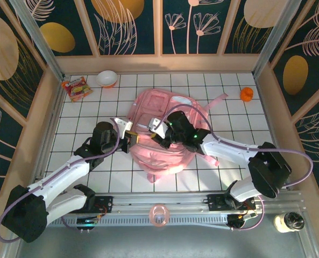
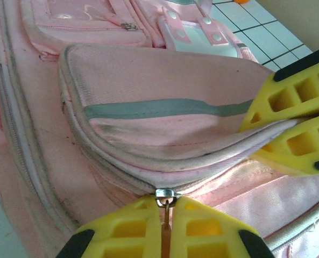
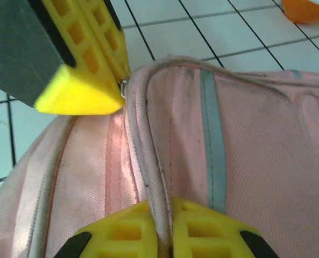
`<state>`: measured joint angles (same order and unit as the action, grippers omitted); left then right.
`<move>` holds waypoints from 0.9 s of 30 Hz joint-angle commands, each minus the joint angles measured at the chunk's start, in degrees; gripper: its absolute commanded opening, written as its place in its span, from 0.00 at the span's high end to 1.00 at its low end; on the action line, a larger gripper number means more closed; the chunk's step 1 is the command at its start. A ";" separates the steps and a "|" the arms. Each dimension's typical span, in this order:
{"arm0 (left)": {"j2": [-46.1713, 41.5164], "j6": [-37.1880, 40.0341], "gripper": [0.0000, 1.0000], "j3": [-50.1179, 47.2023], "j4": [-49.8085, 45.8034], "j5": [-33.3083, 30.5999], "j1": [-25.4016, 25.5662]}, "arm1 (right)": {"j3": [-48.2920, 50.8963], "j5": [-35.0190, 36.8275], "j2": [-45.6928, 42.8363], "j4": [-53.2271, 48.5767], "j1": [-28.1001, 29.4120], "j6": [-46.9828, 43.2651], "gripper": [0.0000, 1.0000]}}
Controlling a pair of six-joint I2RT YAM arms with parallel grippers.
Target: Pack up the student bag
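The student bag lies flat, front up, mid-table on the white gridded table, btwn the two arms. The work is at its front pocket, pink w/ a grey stripe. The zip pull sits on the pocket's curved edge. The left gripper is closed on it, tab pinched btwn the yellow fingers. The right gripper is clamped on the pocket's piped rim a bit further round, cloth squeezed btwn its fingers. So both grip the bag, near each other but not touching.

Step, as I read it: opening the front pocket, one side bracing the cloth, the other working the zip. Nothing looks packed yet. Can't tell how much of the zip is already undone.

Next move prob. calls for the left arm to draw the pull along the zip track, following the bend rather than yanking straight. Meanwhile the right holds the rim taut so the soft cloth doesn't bunch & jam the slider. The bag is floppy and may drag over the tiles if tugged too hard.

Further out, well apart from the bag: orange item far right, bowl & snack packet far left, pink ring at the near edge, jar near right.
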<state>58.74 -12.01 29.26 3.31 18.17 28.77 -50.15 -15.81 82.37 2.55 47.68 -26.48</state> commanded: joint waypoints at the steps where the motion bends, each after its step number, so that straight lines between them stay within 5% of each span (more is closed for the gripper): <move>1: 0.13 1.41 0.93 1.00 -3.59 -8.08 -2.85 | 1.49 -11.25 -6.72 0.38 -4.91 -2.12 1.00; 11: 5.59 4.36 0.82 5.27 -3.01 -11.36 -5.22 | -1.28 -23.62 -6.90 -7.70 -10.22 -9.72 1.00; 16: 6.19 4.66 0.99 4.47 -0.78 -9.95 -5.26 | -2.42 -25.47 -6.32 -7.30 -10.68 -10.09 1.00; 21: 9.50 4.76 0.99 3.63 3.89 -10.97 -6.44 | -2.66 -29.28 -7.15 -8.63 -11.45 -11.40 1.00; 27: 9.92 5.29 0.62 6.70 6.67 -7.03 -6.62 | -2.29 -25.83 -7.73 -6.21 -12.20 -8.27 1.00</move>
<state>69.49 -6.83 34.46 7.99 15.99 24.77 -50.43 -37.28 77.34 -4.95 35.83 -35.68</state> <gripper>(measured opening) 0.357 0.089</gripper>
